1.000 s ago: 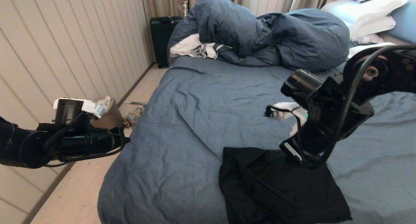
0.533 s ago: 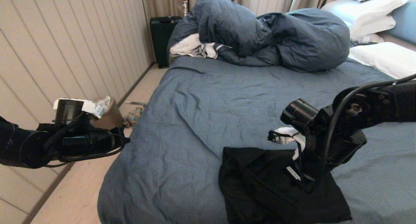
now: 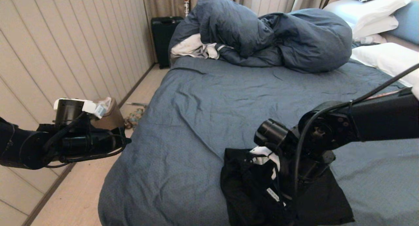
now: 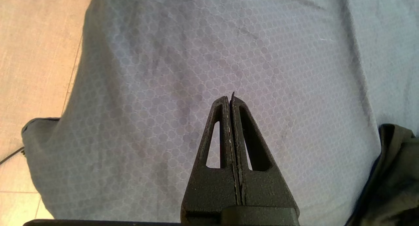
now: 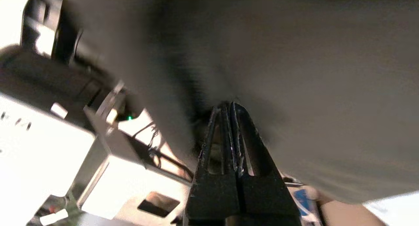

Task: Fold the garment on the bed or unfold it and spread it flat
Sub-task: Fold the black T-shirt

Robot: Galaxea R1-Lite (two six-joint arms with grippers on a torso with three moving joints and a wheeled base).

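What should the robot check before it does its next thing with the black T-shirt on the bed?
1. T-shirt on the bed, near its front edge: ok.
2. T-shirt spread flat: not ok, it lies bunched and partly folded.
3. Right gripper shut: ok. Whether it pinches fabric: cannot tell, the dark cloth around its tip is blurred.
4. Left gripper shut and holding nothing, over the bed's left side: ok.
5. Left gripper away from the T-shirt: ok, the cloth only shows at the edge of the left wrist view.
6. Room to spread the shirt: ok, the duvet and pillows sit far back.
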